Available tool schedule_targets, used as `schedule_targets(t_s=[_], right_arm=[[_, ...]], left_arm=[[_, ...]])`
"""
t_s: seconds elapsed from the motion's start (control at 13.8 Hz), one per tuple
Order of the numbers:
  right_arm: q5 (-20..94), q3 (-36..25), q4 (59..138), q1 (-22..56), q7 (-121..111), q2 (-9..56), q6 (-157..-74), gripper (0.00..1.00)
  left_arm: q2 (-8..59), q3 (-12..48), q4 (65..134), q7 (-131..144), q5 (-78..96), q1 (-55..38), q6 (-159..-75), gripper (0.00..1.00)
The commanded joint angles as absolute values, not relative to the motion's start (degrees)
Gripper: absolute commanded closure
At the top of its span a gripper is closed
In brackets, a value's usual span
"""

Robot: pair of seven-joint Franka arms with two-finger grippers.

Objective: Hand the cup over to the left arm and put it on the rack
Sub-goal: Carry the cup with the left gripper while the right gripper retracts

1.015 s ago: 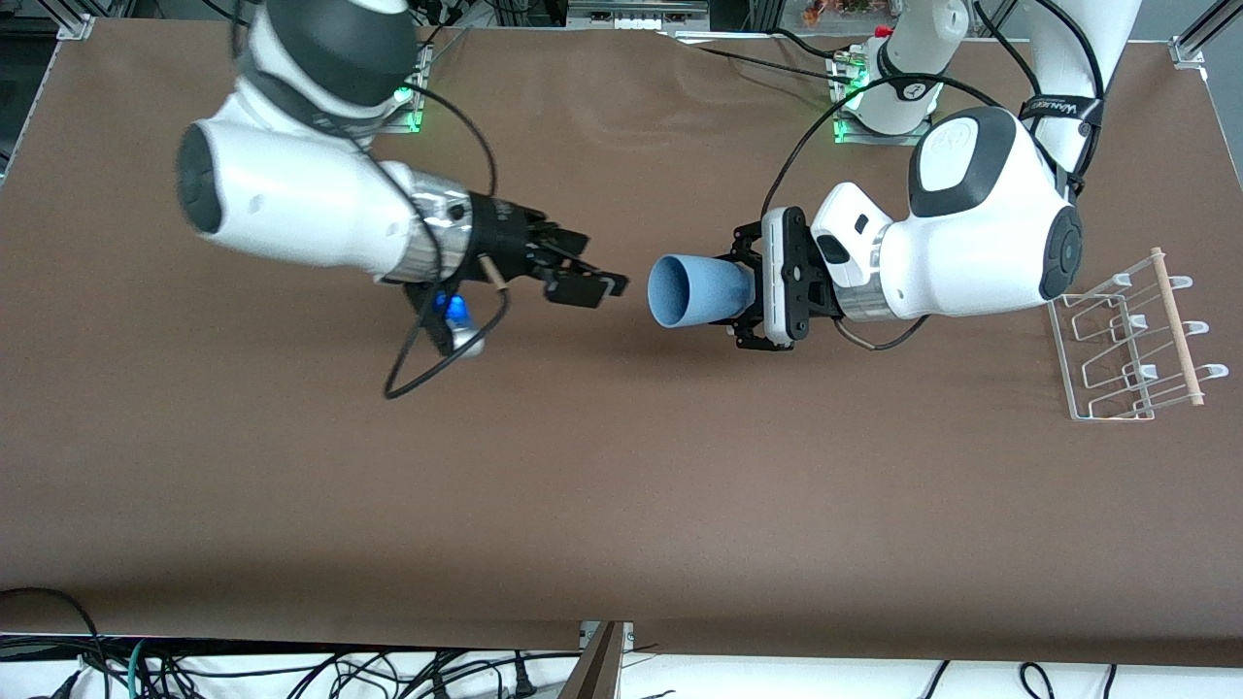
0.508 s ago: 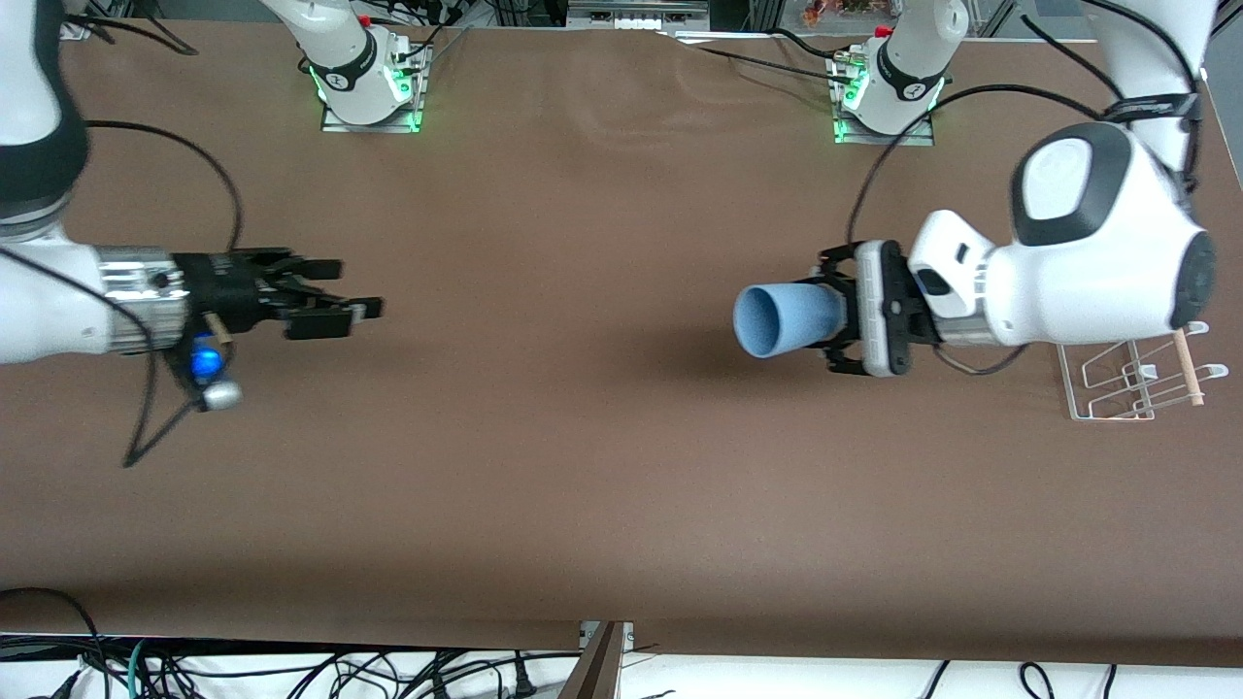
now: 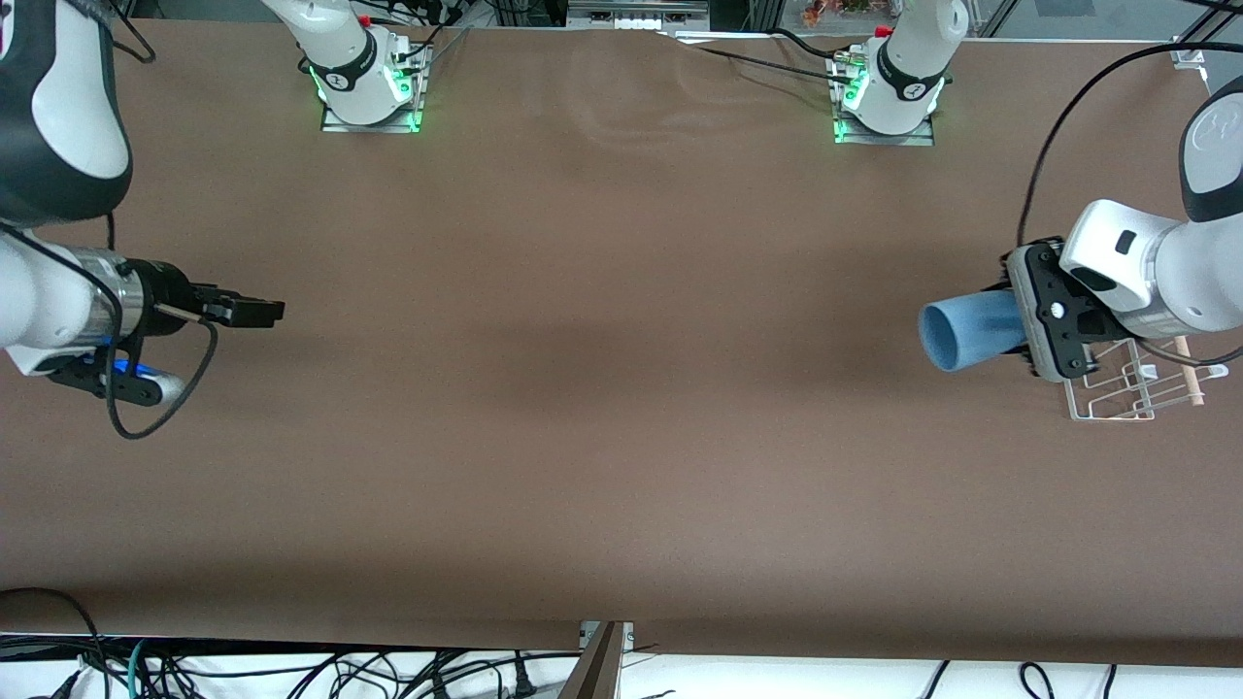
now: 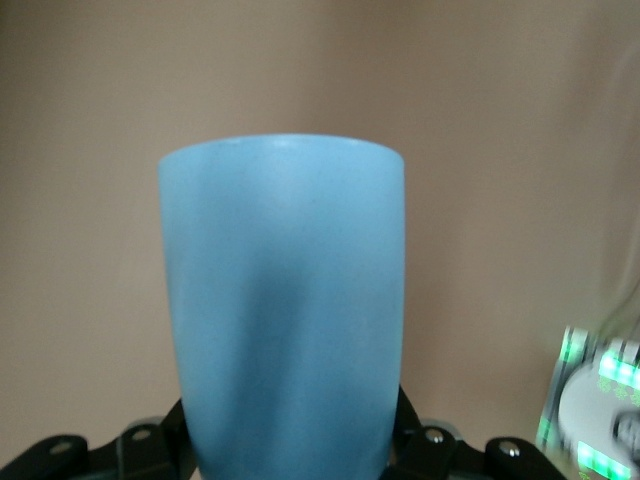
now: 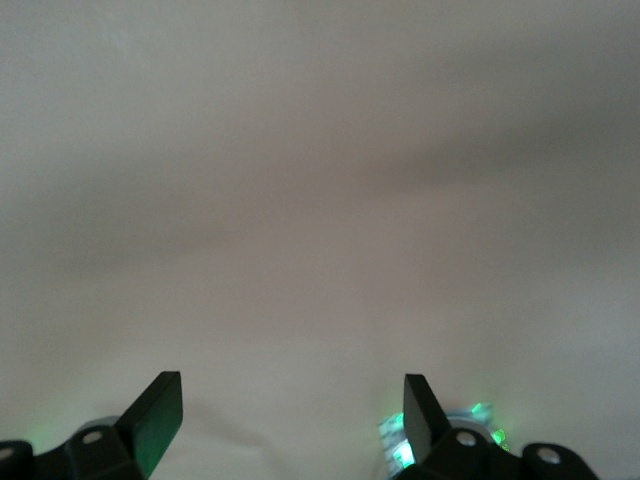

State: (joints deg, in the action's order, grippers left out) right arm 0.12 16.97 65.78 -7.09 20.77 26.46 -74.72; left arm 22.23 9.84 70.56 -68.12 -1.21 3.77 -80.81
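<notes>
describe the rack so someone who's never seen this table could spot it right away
Go to the left arm's end of the brown table, where the left gripper holds the light-blue cup on its side. Partly under that wrist sits the rack, the only white bent-wire frame, with a light wooden dowel along one side.

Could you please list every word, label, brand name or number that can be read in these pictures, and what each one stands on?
None can be read.
Left arm's base: a small round mark, too small to read.
Right arm's base: the same kind of mark, too small to read.
Cup, held on its side in the left gripper: plain, no print.
Rack: no label.
</notes>
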Motion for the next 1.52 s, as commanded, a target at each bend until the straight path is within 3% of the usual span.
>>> schedule_targets(t_s=[0.0,0.15,0.65,1.02,1.45], right_arm=[[-1.14,15.12,89.82,-7.47,13.91,8.93,-87.13,0.03],[-0.53,14.85,102.52,-7.47,10.56,1.17,-96.47,0.03],[-0.53,10.55,99.15,-7.56,1.08,1.93,-95.37,0.02],[-0.62,10.37,98.09,-7.47,-0.08,2.98,-95.27,0.01],[-0.62,10.28,96.77,-7.56,-0.17,3.69,-95.19,0.01]], left_arm=[[22.32,10.02,69.52,-67.76,-14.45,3.25,-79.28,0.94],[22.59,10.19,70.75,-67.94,-25.0,2.99,-77.71,0.91],[25.31,9.84,76.64,-68.12,-49.8,6.93,-79.0,0.91],[34.34,9.84,76.38,-67.15,-62.54,12.48,-85.85,0.91],[37.09,9.84,80.59,-67.24,-64.51,9.4,-86.66,0.93]])
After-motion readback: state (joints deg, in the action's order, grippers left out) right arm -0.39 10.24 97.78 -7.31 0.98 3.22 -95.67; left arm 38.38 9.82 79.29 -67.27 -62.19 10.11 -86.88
